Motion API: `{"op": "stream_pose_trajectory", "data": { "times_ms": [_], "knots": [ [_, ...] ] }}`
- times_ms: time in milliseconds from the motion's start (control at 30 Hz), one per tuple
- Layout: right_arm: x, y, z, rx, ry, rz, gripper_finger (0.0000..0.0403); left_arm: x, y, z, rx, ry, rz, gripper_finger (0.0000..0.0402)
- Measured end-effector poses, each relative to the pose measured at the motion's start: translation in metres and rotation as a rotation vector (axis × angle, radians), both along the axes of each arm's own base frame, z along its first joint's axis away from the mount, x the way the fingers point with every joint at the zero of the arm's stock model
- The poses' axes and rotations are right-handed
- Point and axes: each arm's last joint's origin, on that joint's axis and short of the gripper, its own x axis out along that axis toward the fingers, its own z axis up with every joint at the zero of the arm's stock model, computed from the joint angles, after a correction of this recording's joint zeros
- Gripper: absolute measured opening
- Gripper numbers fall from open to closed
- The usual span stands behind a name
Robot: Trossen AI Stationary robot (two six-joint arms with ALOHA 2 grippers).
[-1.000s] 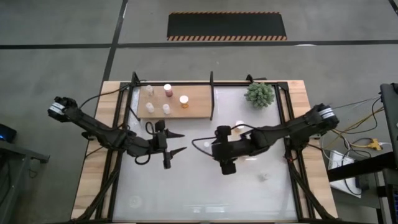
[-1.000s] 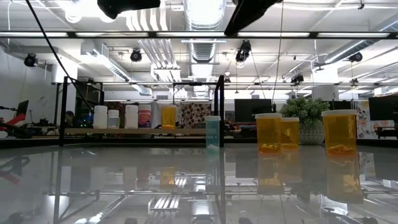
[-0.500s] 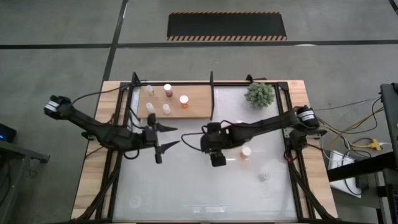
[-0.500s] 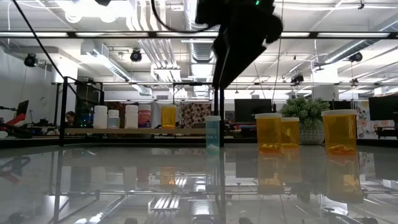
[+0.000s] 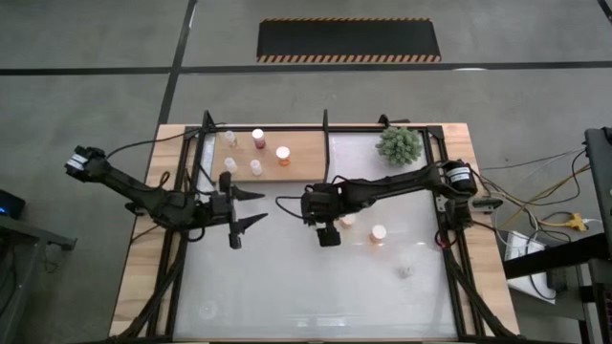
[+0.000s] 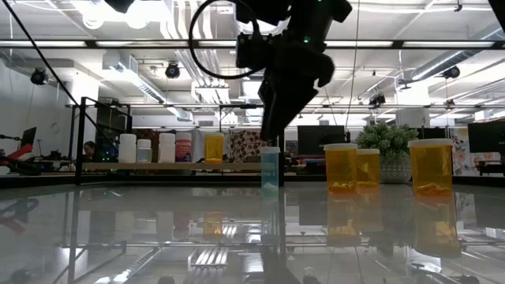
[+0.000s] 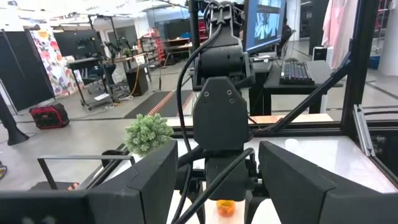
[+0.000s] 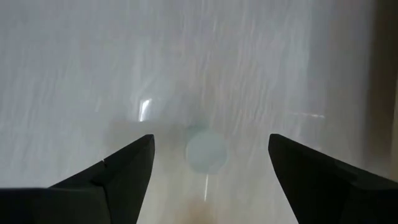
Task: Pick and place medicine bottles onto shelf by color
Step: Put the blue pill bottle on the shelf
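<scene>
My right gripper [image 5: 316, 218] is open and hangs over mid-table. In its wrist view its fingers [image 8: 124, 168] stand wide on either side of a pale round bottle cap [image 8: 206, 151] below, without touching it. The low view shows this pale bluish bottle [image 6: 270, 167] standing upright on the table under the gripper [image 6: 272, 134]. My left gripper [image 5: 264, 207] is open and empty just to its left. The wooden shelf [image 5: 304, 153] at the far left holds several bottles [image 5: 283, 155]. Orange bottles [image 5: 380, 234] stand on the table at right.
A spiky green plant [image 5: 400, 144] stands at the far right. A small white bottle [image 5: 406, 271] stands toward the near right. Black frame bars [image 5: 326, 143] edge the shelf and the table. The right gripper points down at mid-table, the left sideways and higher up.
My right gripper has gone toward the table's left edge and come down over the pale bluish bottle, its arm stretching out. My left gripper has drawn back toward the table's left edge, staying open.
</scene>
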Motion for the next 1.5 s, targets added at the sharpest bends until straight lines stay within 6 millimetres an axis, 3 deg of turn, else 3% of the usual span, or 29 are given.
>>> {"op": "stream_pose_trajectory", "data": {
  "times_ms": [400, 967, 1200, 1333, 1500],
  "knots": [
    [0.004, -0.004, -0.016, 0.019, 0.037, 0.004, 0.0254, -0.012, 0.004, -0.004, -0.018, -0.022, -0.009, 0.0208],
    [0.006, -0.004, -0.015, 0.02, 0.022, 0.004, 0.0125, -0.015, 0.005, -0.002, -0.016, -0.033, -0.009, 0.0208],
    [0.005, -0.004, -0.015, 0.015, 0.021, 0.019, 0.0106, -0.015, 0.005, -0.001, -0.019, -0.038, -0.009, 0.0208],
    [0.009, -0.003, -0.005, 0.014, 0.001, 0.027, 0.0114, -0.015, 0.005, -0.001, -0.019, -0.038, -0.009, 0.0208],
    [0.02, -0.006, 0.028, -0.004, -0.084, 0.053, 0.011, -0.014, 0.005, 0.0, -0.02, -0.04, -0.009, 0.0208]
  ]
}}
